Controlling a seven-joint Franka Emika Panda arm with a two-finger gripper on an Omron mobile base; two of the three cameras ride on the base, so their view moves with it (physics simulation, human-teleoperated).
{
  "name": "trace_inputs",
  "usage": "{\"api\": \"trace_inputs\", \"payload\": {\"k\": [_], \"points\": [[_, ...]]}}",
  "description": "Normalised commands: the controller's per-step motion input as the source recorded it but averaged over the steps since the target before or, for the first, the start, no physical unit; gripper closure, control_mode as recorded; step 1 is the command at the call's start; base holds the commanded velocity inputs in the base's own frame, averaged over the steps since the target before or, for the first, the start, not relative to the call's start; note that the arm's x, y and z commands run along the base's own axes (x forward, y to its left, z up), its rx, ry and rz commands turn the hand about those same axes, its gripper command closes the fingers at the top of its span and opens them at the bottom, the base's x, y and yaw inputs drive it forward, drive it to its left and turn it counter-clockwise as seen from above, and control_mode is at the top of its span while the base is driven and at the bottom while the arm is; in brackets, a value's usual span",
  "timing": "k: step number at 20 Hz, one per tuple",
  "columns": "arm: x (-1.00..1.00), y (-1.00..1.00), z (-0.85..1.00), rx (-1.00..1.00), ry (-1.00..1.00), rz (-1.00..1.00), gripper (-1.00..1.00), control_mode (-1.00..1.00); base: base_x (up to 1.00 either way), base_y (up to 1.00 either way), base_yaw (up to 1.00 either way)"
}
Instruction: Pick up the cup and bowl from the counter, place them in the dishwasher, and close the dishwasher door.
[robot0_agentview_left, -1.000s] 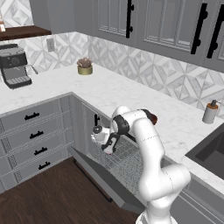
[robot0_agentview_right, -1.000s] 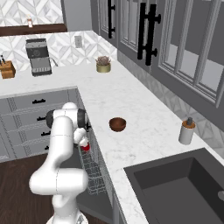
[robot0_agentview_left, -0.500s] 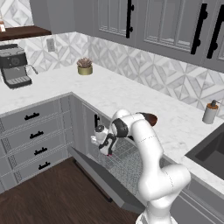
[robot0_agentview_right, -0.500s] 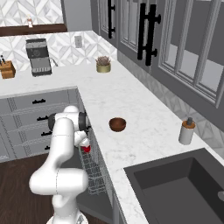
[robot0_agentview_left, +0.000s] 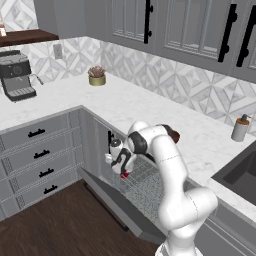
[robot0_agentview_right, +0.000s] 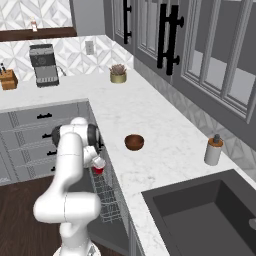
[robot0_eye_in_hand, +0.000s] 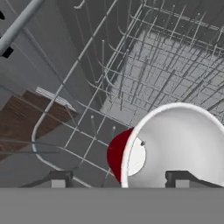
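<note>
Directly beneath the two-finger gripper (robot0_eye_in_hand: 118, 179), jaws spread wide and gripping nothing, the small red plastic cup (robot0_eye_in_hand: 168, 146) lies tilted in the silver wire rack (robot0_eye_in_hand: 144, 61), white mouth toward the hand. The dark brown bowl (robot0_agentview_right: 134, 142) sits well apart on the white marble counter (robot0_agentview_right: 165, 150).

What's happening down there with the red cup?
Gripper open over the rack. Cup tilted between the fingers. Bowl waits on counter. Nothing blocking.
</note>
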Motion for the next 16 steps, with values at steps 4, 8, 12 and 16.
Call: {"api": "trace_inputs", "payload": {"k": [4, 8, 12, 16], "points": [[-0.77, 0.2, 0.91, 0.0, -0.05, 0.06, -1.0, -1.0, 0.0, 0.0, 0.0], [-0.77, 0.09, 1.0, 0.0, -0.04, 0.09, -1.0, -1.0, 0.0, 0.0, 0.0], [-0.74, 0.0, 1.0, 0.0, -0.04, 0.13, -1.0, -1.0, 0.0, 0.0, 0.0], [-0.36, 0.0, 1.0, 0.04, -0.1, 0.11, -1.0, -1.0, 0.0, 0.0, 0.0]]}}
